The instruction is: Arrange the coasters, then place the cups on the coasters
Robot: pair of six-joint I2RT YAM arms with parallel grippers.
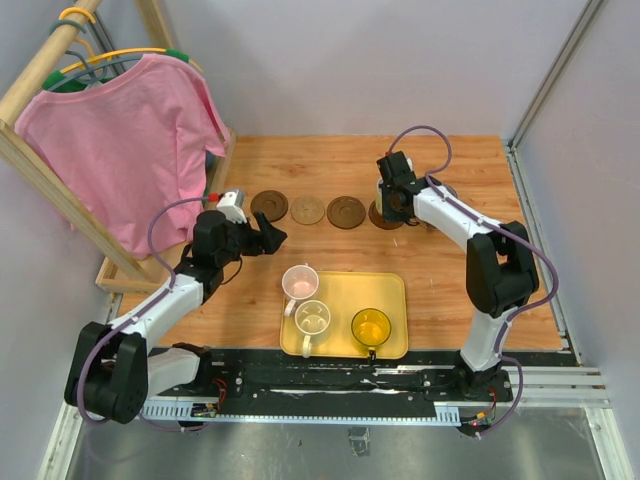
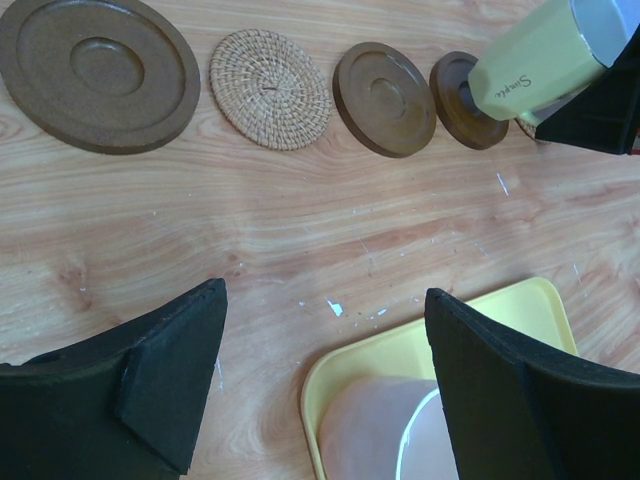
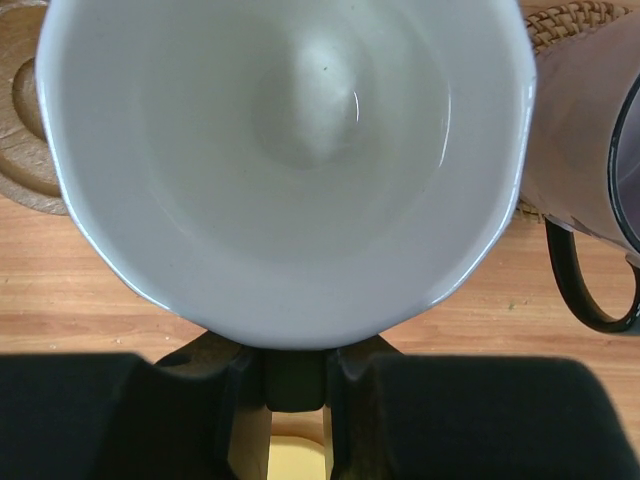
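Your right gripper [image 3: 295, 385] is clamped on the pale green, white-inside cup [image 3: 290, 160], tilted over the dark brown round coaster [image 2: 452, 95]. Set it down straight, right in the middle. Your left gripper [image 2: 325, 385] hangs wide apart.

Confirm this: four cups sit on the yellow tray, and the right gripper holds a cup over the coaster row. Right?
Not quite. The top view shows three cups on the yellow tray: a pink cup, a cream cup and an amber cup. The right gripper does hold a green cup over the coaster row.
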